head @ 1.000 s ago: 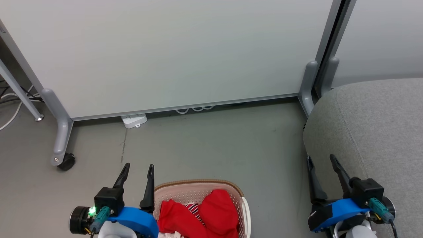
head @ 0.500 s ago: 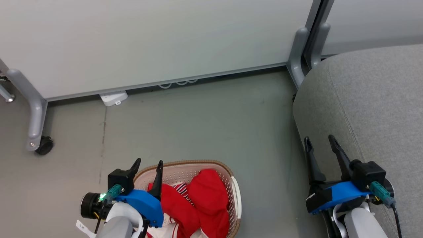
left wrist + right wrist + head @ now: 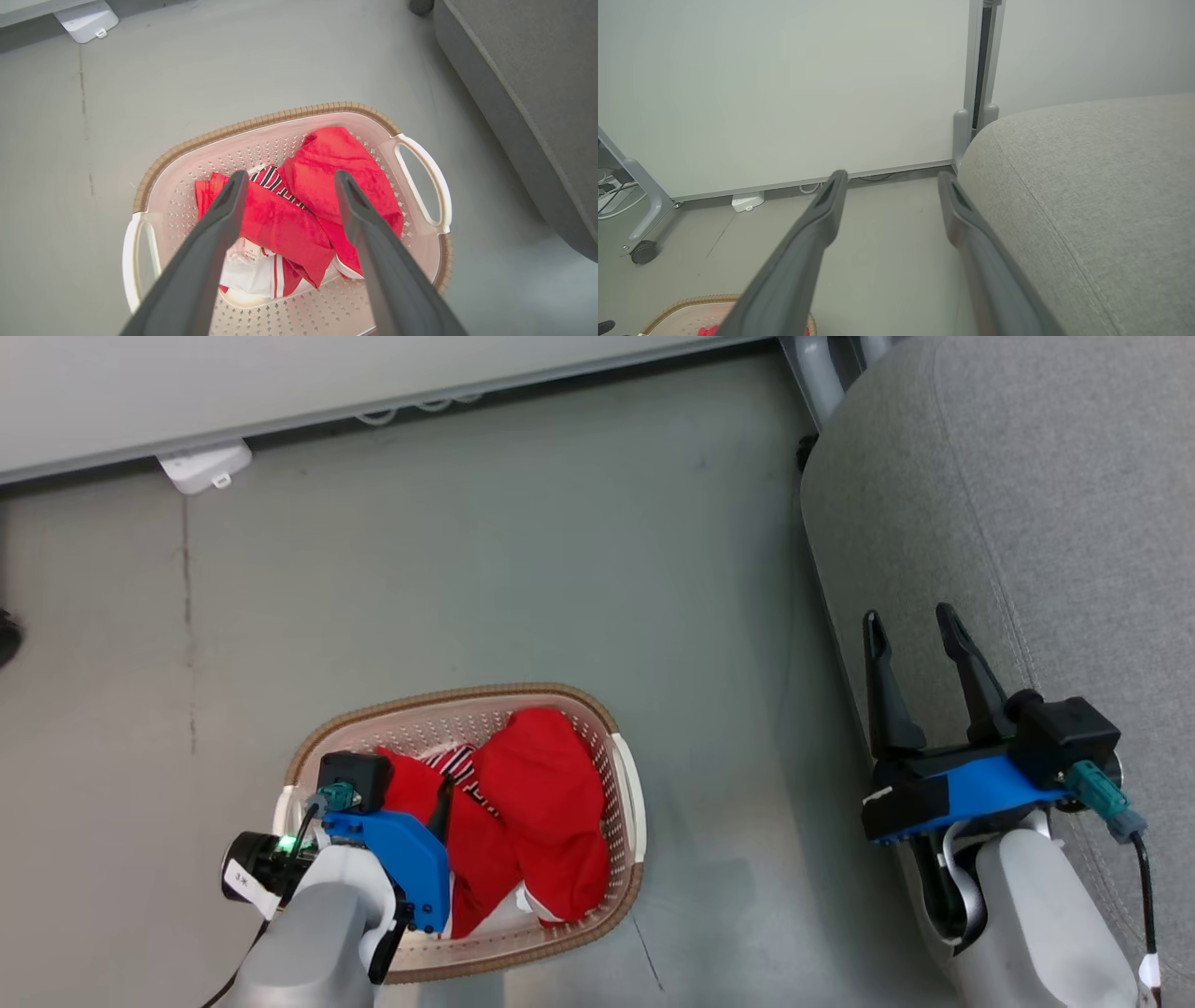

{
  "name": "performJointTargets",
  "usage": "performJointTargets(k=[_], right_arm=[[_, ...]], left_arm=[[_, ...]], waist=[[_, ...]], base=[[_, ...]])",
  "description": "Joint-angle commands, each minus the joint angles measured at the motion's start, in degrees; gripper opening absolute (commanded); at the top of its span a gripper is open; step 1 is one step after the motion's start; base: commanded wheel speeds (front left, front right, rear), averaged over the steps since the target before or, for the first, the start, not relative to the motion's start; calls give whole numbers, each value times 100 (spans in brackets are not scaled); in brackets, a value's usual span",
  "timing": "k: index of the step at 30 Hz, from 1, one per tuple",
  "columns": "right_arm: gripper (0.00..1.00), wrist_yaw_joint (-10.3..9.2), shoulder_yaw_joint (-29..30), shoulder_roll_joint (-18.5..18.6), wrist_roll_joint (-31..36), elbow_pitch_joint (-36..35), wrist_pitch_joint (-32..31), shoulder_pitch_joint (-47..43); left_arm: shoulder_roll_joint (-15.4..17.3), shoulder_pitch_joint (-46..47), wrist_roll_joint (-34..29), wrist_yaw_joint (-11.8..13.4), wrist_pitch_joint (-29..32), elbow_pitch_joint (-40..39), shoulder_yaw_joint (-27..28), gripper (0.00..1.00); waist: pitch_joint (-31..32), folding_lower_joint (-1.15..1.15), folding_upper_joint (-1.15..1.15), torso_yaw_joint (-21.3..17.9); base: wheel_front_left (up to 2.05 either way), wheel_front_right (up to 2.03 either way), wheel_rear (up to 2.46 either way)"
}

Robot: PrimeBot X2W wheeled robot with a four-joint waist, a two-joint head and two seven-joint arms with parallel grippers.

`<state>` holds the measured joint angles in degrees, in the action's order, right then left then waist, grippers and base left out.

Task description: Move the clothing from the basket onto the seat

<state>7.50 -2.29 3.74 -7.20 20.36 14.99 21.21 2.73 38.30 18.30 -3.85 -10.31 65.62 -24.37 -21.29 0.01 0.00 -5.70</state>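
on the grey floor [image 3: 467, 569], near the seat [image 3: 1055, 504] but apart from it, the basket [image 3: 467, 693] is set, and the clothing [image 3: 546, 803] is heaped inside it. above the red heap the left gripper [image 3: 290, 174] is held with fingers spread, nothing grasped. the right gripper [image 3: 907, 613] is likewise spread and empty, poised at the seat's edge.

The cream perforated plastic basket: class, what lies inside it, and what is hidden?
Crumpled bright red fabric garments, one showing black-and-white lettering, plus white fabric with a label. Anything beneath the pile is covered.
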Motion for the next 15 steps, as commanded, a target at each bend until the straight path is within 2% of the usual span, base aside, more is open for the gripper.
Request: performJointTargets(k=[1,15], right_arm=[[100,-3,-21,22,-40,-42,30,154],[100,-2,-57,33,-114,-263,31,784]], left_arm=[[28,200,41,-16,45,104,-44,100],[29,852,439,7,1103,733,-107,100]], waist=[[-425,-1,0,-158],[-1617,-1,0,-311]], base=[[0,0,0],[0,0,0]])
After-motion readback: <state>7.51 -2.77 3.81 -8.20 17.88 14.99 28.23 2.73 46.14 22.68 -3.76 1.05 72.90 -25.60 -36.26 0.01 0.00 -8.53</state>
